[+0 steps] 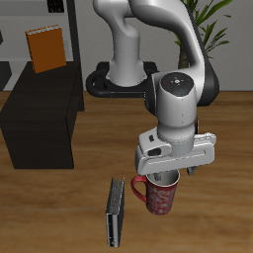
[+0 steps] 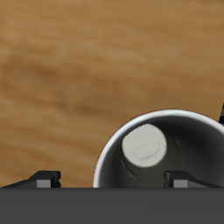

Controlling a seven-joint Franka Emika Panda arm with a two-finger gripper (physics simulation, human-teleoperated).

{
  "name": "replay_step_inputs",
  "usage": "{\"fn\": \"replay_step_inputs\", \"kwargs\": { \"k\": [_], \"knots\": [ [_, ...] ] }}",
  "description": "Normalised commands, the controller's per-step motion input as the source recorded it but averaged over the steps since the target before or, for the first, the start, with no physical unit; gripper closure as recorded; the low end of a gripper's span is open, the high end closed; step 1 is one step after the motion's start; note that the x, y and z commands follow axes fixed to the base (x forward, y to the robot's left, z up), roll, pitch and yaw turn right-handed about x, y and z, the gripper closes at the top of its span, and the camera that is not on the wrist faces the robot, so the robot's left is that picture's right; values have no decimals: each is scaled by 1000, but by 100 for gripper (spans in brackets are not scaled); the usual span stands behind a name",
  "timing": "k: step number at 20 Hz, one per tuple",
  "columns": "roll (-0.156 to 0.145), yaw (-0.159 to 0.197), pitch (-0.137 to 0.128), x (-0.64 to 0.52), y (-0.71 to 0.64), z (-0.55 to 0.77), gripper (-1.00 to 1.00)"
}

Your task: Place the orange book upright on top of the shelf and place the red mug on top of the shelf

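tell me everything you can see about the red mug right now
The red mug stands upright on the wooden table, near its front edge, beside a dark book standing upright. Its outside is red with a faint speckled pattern; the inside is pale grey-white, and it looks empty. The gripper hangs right over its rim; whether the fingers touch it cannot be told. A handle shows.

Wood-grain table [image 1: 59,212] (matt), glossy red mug [image 1: 158,198].

Countable items: one thin bright-orange hardcover book [image 1: 43,49], one slim dark grey book [image 1: 115,212] standing upright, one large red speckled mug with pale interior [image 1: 158,196], one low blocky black shelf cabinet [image 1: 44,117], and one green potted plant [image 1: 210,22].
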Motion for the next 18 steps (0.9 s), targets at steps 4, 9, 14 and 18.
{"fn": "replay_step_inputs", "kwargs": {
  "k": [4, 9, 14, 18],
  "knots": [
    [18, 26, 31, -90, 112, -102, 100],
    [10, -25, 9, -44, 12, 24, 100],
    [2, -22, -1, -86, -25, 38, 100],
    [5, -47, 2, -193, 2, 19, 100]
  ]
}}
